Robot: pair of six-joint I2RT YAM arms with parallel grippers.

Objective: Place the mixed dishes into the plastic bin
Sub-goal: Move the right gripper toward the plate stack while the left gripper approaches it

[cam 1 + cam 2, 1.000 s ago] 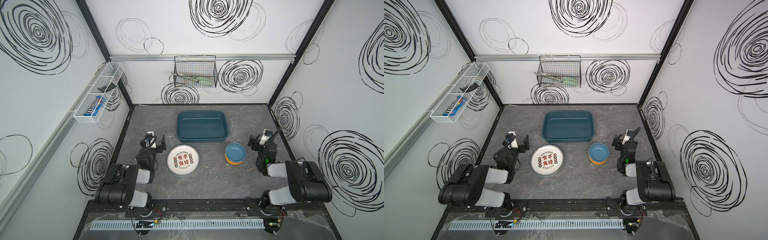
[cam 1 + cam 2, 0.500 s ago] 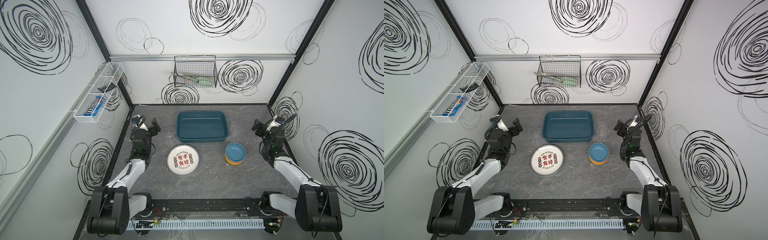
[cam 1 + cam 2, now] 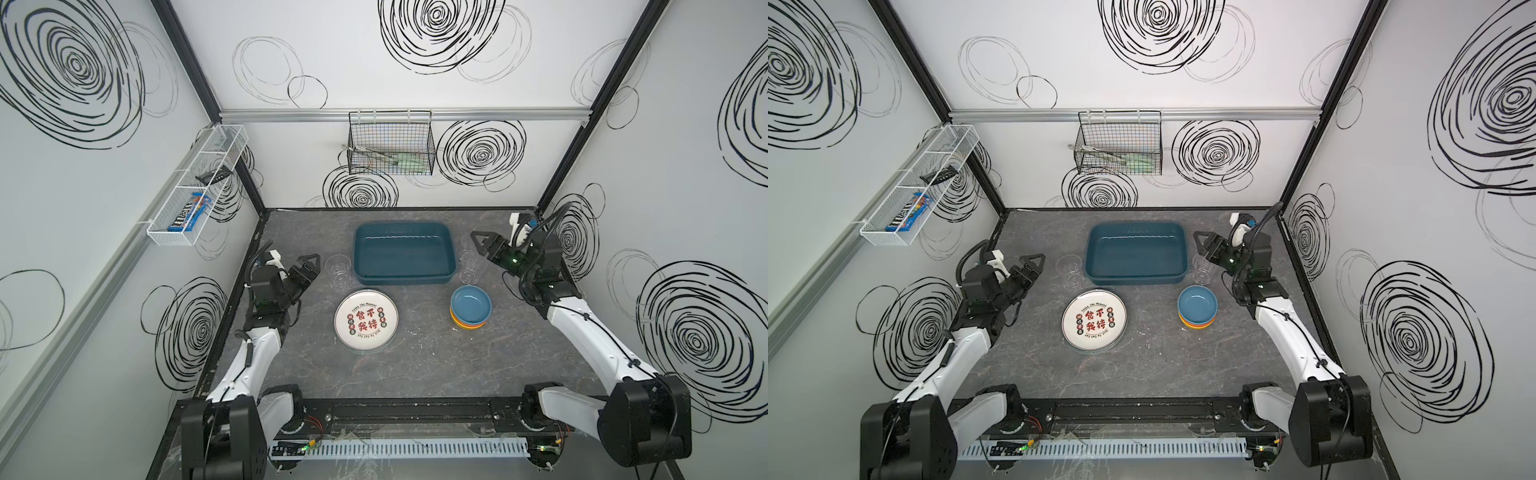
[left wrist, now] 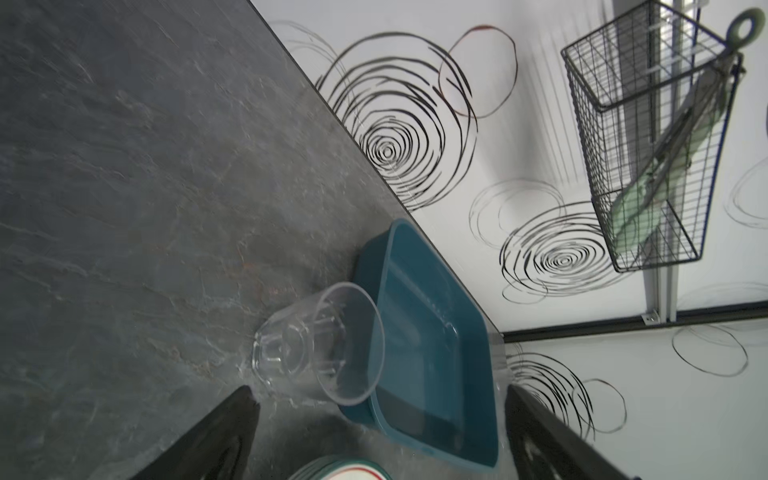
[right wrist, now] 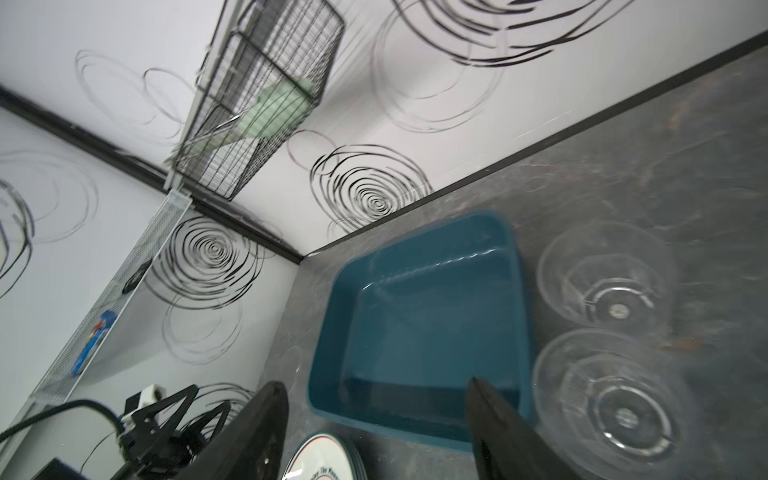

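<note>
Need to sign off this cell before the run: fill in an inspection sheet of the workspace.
Surface: dark stone-look table; no spill seen.
Job's things: plastic bin empty, at the back; stacked plates in front of it; stacked bowls, blue on top, to the front right; left cup beside the bin; two right cups on the bin's other side. All are outside the bin.
Clutter: nothing seen.
Grippers: left gripper open, facing the left cup, apart from it; right gripper open, near the right cups, holding nothing.
Cables: black cable looped at each wrist, off the dishes.
Surroundings: wire basket with utensils, back wall; mesh shelf, side wall.
</note>
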